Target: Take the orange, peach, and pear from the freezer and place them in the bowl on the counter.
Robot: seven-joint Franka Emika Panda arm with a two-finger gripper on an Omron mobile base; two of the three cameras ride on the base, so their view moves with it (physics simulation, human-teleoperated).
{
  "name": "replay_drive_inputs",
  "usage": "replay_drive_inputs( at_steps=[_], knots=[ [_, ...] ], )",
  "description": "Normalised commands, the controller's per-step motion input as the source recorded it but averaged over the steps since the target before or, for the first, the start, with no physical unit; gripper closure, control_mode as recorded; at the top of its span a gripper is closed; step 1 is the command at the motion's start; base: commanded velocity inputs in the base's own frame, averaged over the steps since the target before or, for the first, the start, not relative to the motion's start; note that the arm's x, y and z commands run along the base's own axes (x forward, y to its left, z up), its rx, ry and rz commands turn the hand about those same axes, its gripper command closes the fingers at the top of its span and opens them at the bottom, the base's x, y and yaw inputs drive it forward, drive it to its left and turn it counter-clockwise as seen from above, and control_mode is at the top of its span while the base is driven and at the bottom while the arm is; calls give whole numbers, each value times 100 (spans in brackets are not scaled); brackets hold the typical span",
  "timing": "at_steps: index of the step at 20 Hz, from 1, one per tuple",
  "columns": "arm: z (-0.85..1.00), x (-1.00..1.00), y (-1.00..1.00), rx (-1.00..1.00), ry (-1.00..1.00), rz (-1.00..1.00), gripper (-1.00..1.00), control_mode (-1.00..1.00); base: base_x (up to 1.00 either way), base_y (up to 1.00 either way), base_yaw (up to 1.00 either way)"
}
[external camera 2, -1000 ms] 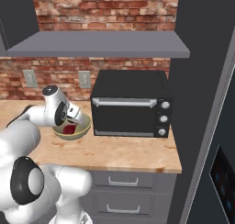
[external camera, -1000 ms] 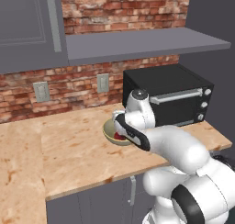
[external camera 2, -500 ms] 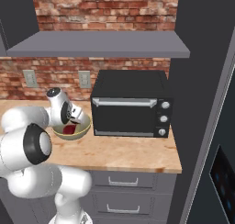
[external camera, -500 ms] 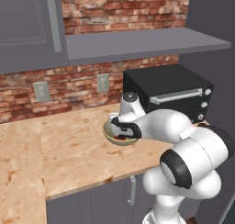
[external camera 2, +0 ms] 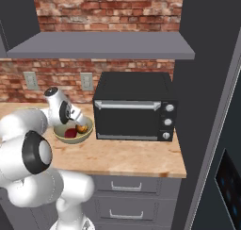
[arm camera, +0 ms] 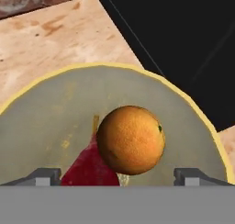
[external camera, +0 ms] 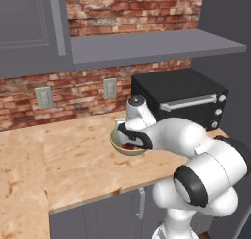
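The orange [arm camera: 131, 139] lies in the olive-tan bowl [arm camera: 50, 113] on the counter [external camera: 73, 164], touching a dark crimson fruit [arm camera: 89, 170]. The pear is that crimson fruit. My gripper [arm camera: 118, 177] hangs just above the bowl, open, its fingertips [arm camera: 43, 176] standing wide on either side of the orange without touching it. From the right base, the bowl [external camera 2: 60, 135] holds the orange [external camera 2: 82, 128] under my gripper [external camera 2: 77, 123]. From the left base, my hand covers most of the bowl [external camera: 116, 144]. The dark freezer [external camera 2: 212, 106] stands at far right.
A black countertop oven [external camera 2: 134, 112] stands right beside the bowl, its side close to the rim [arm camera: 183, 44]. A grey shelf [external camera: 147, 47] overhangs the counter, and the brick wall carries outlets [external camera: 110, 87]. Open worktop stretches left of the bowl [external camera: 59, 150].
The hand has stayed over the bowl while the arm's elbow and forearm swung round and folded in closer to the counter. The bowl has not moved.
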Motion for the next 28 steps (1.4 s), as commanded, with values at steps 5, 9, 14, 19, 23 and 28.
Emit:
replay_drive_inputs(
  at_steps=[5, 9, 14, 19, 23, 28],
  knots=[
    [90, -100, -19, 11, -13, -13, -100, -100, 0, 0, 0],
    [100, -100, -27, 17, -8, -6, -100, -100, 0, 0, 0],
    [97, -100, -30, 1, -34, 8, -100, -100, 0, 0, 0],
    [74, -100, -13, 2, -19, 11, -100, -100, 0, 0, 0],
    [10, -25, 0, 2, 0, 0, -100, 100, -75, 0, 0],
    [0, 0, 0, 0, 0, 0, -100, 100, -100, -24, -1]
  ],
)
